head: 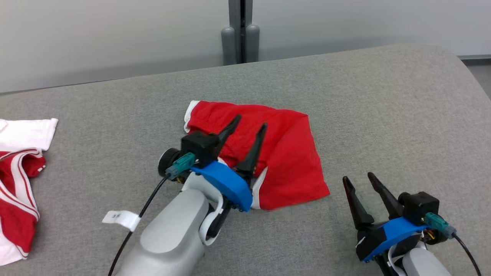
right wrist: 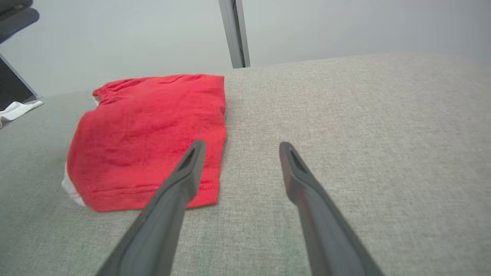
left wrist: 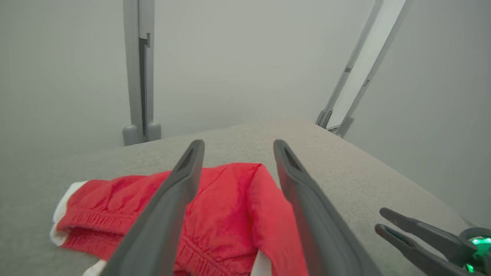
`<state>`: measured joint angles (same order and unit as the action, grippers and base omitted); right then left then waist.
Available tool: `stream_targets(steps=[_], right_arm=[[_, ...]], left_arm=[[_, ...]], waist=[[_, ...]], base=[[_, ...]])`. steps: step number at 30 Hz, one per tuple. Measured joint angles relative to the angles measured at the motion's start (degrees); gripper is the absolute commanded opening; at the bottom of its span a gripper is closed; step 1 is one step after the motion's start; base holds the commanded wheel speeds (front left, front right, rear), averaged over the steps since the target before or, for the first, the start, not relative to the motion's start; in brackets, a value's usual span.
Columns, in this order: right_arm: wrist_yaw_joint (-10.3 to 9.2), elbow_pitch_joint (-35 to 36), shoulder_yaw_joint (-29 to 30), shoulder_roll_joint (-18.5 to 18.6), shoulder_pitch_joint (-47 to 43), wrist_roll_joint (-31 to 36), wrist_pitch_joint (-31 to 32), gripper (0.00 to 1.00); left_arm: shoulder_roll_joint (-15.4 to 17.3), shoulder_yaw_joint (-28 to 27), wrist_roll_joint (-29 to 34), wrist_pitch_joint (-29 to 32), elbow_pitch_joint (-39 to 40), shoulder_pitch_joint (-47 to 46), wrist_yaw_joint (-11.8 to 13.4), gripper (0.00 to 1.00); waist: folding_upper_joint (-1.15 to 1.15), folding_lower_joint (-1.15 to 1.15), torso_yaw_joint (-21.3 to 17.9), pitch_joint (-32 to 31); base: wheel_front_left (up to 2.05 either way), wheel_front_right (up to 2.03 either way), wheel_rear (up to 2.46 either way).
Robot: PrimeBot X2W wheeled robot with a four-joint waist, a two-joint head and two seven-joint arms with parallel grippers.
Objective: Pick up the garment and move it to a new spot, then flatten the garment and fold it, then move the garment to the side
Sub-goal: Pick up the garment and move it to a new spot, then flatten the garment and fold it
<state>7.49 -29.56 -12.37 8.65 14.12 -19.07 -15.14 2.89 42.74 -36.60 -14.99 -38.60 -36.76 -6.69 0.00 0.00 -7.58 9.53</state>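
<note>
Red shorts with white trim point(head: 285, 153) lie folded on the grey padded surface point(head: 345, 96) near its middle. My left gripper point(head: 250, 124) hovers over the shorts' left part, open, with nothing between its fingers; from its wrist the shorts point(left wrist: 226, 207) spread under the open left gripper point(left wrist: 238, 147). My right gripper point(head: 358, 180) stands open at the lower right, just off the shorts' near right corner. In the right wrist view the shorts point(right wrist: 149, 134) lie ahead and left of the open right gripper point(right wrist: 239, 149).
Another red and white garment point(head: 17, 180) lies at the surface's left edge. A white paper tag point(head: 117, 218) rests by my left forearm. A grey post point(head: 241, 32) stands behind the surface's far edge. Bare grey surface stretches to the right.
</note>
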Motion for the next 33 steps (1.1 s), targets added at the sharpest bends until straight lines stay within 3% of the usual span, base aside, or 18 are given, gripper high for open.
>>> stream_targets(steps=[10, 18, 26, 30, 33], right_arm=[[0.0, 3.3, 5.7, -1.5, -1.3, 3.7, 0.0, 1.0], [0.0, 2.7, 6.3, -2.9, -4.9, 5.4, 0.0, 1.0], [0.0, 1.6, 5.8, -3.3, -6.4, 5.5, 0.0, 1.0], [0.0, 1.8, 4.1, -3.2, -6.2, 5.8, 0.0, 1.0], [0.0, 1.0, -0.7, -3.3, -5.4, 3.3, 0.0, 1.0]], left_arm=[[4.0, -20.4, 9.3, -0.1, 6.1, 17.2, 6.4, 1.0], [2.3, -32.1, 16.8, -0.1, 12.8, 31.1, 7.0, 1.0], [0.2, -36.2, 20.1, -0.1, 14.7, 36.0, 4.6, 1.0], [0.1, -34.6, 19.4, -0.1, 14.3, 35.8, 3.6, 1.0], [0.0, -32.8, 18.2, -0.1, 13.5, 34.5, 3.6, 1.0]], waist=[[0.0, 0.0, 3.8, -3.5], [0.0, -0.01, 5.8, -6.9], [0.0, -0.01, 6.6, -8.2], [0.0, -0.01, 7.1, -7.4], [0.0, 0.0, 8.1, -6.6]], base=[[0.0, 0.0, 0.0], [0.0, 0.0, 0.0], [0.0, 0.0, 0.0], [0.0, 0.0, 0.0], [0.0, 0.0, 0.0]])
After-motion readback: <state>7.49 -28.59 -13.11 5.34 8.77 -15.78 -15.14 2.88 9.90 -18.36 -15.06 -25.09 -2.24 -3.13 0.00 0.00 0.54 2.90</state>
